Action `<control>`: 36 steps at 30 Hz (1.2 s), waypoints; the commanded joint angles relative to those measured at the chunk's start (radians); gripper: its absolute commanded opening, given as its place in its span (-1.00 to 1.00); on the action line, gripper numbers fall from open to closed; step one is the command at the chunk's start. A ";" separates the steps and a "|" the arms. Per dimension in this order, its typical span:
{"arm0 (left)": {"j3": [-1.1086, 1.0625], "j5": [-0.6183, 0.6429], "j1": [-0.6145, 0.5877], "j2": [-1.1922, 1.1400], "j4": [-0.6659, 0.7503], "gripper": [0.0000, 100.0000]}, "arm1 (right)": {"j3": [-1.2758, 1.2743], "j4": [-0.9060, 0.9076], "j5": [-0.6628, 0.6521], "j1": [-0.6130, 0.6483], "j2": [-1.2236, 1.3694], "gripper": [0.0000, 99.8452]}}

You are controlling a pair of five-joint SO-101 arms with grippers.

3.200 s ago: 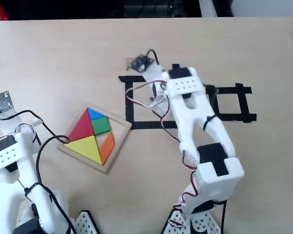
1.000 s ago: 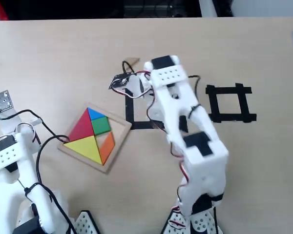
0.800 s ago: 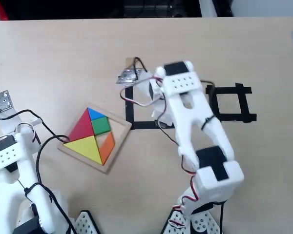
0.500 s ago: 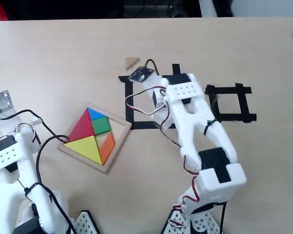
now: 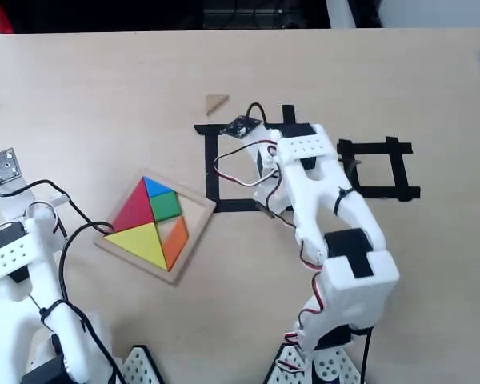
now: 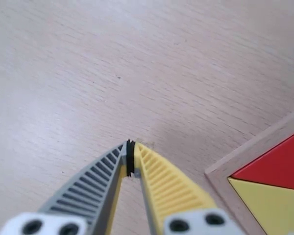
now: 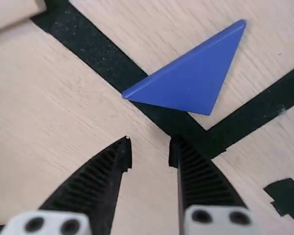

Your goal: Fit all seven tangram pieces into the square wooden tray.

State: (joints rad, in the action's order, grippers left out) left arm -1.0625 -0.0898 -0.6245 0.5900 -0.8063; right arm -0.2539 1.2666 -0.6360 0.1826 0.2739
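1. The table [image 5: 80,96] carries the tray [image 5: 196,238] to the left of the tape [image 5: 232,206] squares. It holds five coloured pieces and has a pale gap beside the orange one.
2. The right claw [image 7: 149,147] is narrowly open and empty, just short of the blue triangle [image 7: 191,81]. It should probably widen first, then straddle two edges rather than a tip.
3. The left claw [image 6: 130,156] is pressed closed and empty near the tray's corner. It is best held clear.
4. The blue triangle lies flat across a tape line, well apart from the tray.
5. A tan triangle [image 5: 216,102] lies beyond the tape.
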 commanded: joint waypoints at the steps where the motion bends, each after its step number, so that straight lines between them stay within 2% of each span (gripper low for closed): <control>1: 0.007 0.009 0.008 0.003 0.015 -0.94 | 0.113 -0.009 -0.034 -0.017 0.076 -0.71; 12: 0.007 0.008 0.008 0.003 0.015 -0.94 | 0.530 0.163 -0.049 -0.026 0.325 -0.71; 18: 0.007 0.008 0.008 0.003 0.015 -0.94 | 0.556 0.169 -0.094 0.034 0.335 -0.71; 23: 0.007 0.008 0.008 0.003 0.015 -0.94 | 0.582 0.227 -0.091 0.031 0.312 -0.72; 26: 0.007 0.008 0.010 0.003 0.015 -0.94 | 0.591 0.215 0.051 0.032 0.272 -0.68; 31: 0.007 0.008 0.013 0.003 0.015 -0.94 | 0.556 0.203 0.338 0.080 0.236 -0.43; 34: 0.001 0.009 0.031 0.003 0.017 -0.94 | 0.512 0.187 0.388 0.140 0.239 -0.42; 36: -0.004 0.006 0.085 0.003 0.017 -0.94 | 0.476 0.143 0.445 0.175 0.237 -0.43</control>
State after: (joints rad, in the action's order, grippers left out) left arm -1.0656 -0.0898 -0.6199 0.5900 -0.8063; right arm 0.2585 1.4691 -0.2908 0.2839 0.5669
